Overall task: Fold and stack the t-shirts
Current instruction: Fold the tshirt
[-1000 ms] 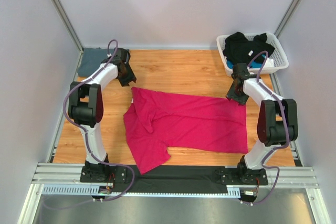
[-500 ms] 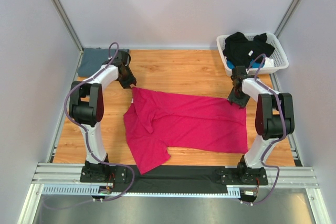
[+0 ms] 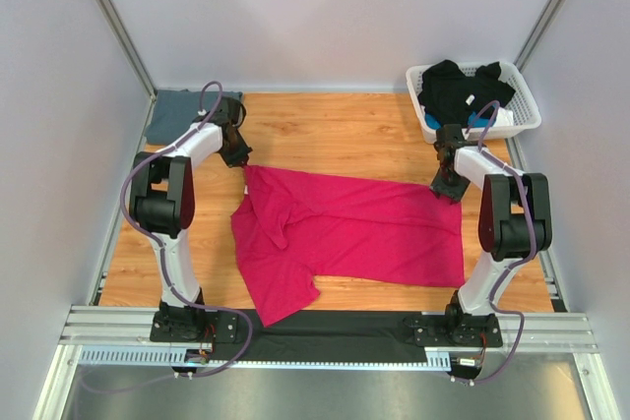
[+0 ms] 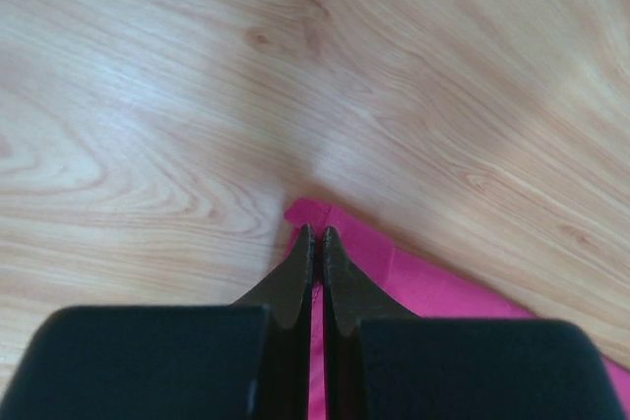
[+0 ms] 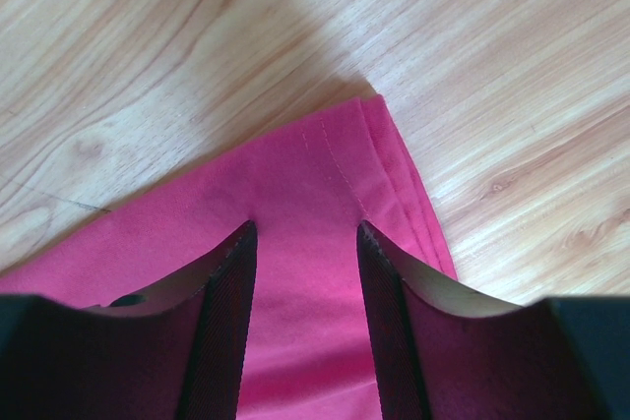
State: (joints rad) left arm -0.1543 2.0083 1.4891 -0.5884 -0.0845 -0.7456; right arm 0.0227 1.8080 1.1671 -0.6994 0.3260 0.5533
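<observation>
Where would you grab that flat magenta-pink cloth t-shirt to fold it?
By its two far corners, from above: the magenta-pink cloth t-shirt lies flat, corners exposed. The left gripper pinches one; the right gripper, open, straddles the other.

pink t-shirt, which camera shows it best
Top external: the whole pink t-shirt lies spread out. Left wrist shows just a corner at the shut left tool; right wrist just a hemmed corner under the open right tool.

Your wood-grain worktop [image 3: 325,130] carries a white lattice basket [image 3: 527,103] at its far right corner. The basket is heaped with black cloth [image 3: 453,86], and a bit of blue [image 3: 479,117] shows beneath. Along the near edge you have a black strip [image 3: 335,327] on silver rails [image 3: 108,327]. Pale panels [image 3: 325,17] wall it in.
</observation>
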